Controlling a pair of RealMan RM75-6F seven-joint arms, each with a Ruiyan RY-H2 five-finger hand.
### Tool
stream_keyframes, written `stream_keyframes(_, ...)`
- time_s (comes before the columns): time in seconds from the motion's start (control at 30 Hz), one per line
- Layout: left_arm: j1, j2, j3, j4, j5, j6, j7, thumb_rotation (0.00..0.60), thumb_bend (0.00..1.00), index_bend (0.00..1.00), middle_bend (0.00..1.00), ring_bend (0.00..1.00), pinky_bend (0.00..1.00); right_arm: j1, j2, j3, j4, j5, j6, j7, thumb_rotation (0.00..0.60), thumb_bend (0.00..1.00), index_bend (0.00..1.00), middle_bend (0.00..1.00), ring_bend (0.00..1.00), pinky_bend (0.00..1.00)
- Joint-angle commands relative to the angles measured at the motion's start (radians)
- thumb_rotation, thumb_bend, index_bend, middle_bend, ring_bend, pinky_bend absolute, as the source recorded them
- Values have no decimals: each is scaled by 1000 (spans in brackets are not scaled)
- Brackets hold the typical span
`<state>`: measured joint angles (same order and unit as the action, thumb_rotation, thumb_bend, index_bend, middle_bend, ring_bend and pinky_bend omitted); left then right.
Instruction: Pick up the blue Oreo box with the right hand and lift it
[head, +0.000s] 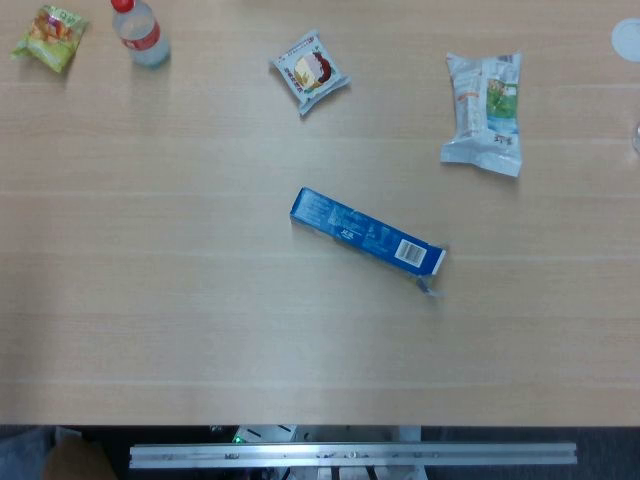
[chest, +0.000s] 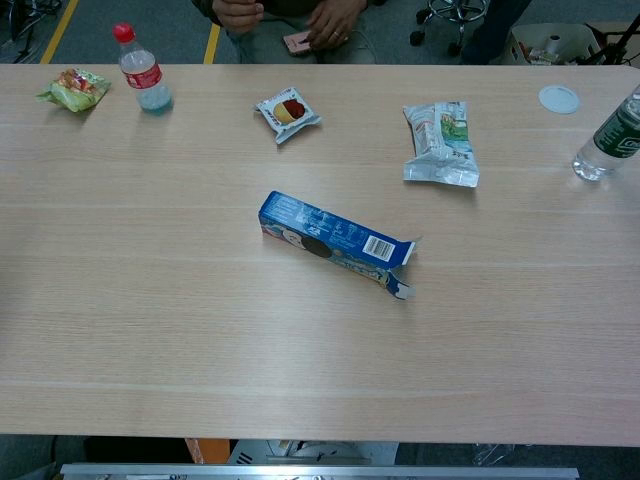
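Note:
The blue Oreo box (head: 366, 230) lies flat near the middle of the wooden table (head: 150, 300), its long axis running from upper left to lower right. A white barcode label sits near its right end, where a flap stands open. In the chest view the Oreo box (chest: 335, 243) shows a cookie picture on its front side. Neither of my hands appears in the head view or the chest view.
Along the far side lie a green snack bag (chest: 73, 88), a red-capped bottle (chest: 143, 72), a small cake packet (chest: 288, 113), a white-green pouch (chest: 439, 143), a white lid (chest: 559, 98) and a green-labelled bottle (chest: 610, 138). A seated person's hands (chest: 330, 20) are beyond the table.

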<state>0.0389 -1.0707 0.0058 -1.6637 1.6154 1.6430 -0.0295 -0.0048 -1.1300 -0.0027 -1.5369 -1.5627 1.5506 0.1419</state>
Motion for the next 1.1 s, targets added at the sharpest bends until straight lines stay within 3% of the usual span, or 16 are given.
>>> stream_keyframes(0.03, 0, -1, 1, 0, 2, 0, 1, 600, 263, 124, 124, 98, 74, 1, 0, -3, 0, -7, -3, -2, 600, 69, 357, 333, 278, 432)
stream_keyframes(0.43, 13, 3, 6, 7, 10, 21, -13, 600, 263, 124, 125, 98, 75, 108, 53, -12, -120, -150, -90, -49, 600, 68, 357, 333, 278, 432)
stream_keyframes(0.67, 21, 6, 9, 3, 14, 33, -14, 600, 262, 124, 124, 98, 75, 273, 84, 6, -270, -239, -290, -141, 600, 68, 357, 332, 278, 421)
stream_keyframes(0.9, 32, 14, 10, -3, 12, 46, -13, 600, 262, 124, 124, 98, 74, 423, 44, 49, -394, -178, -524, -262, 600, 68, 357, 328, 274, 365)
stream_keyframes(1.1, 39, 15, 12, -3, 5, 46, -14, 600, 262, 124, 124, 98, 75, 525, -49, 80, -420, -59, -699, -415, 600, 68, 357, 326, 269, 335)
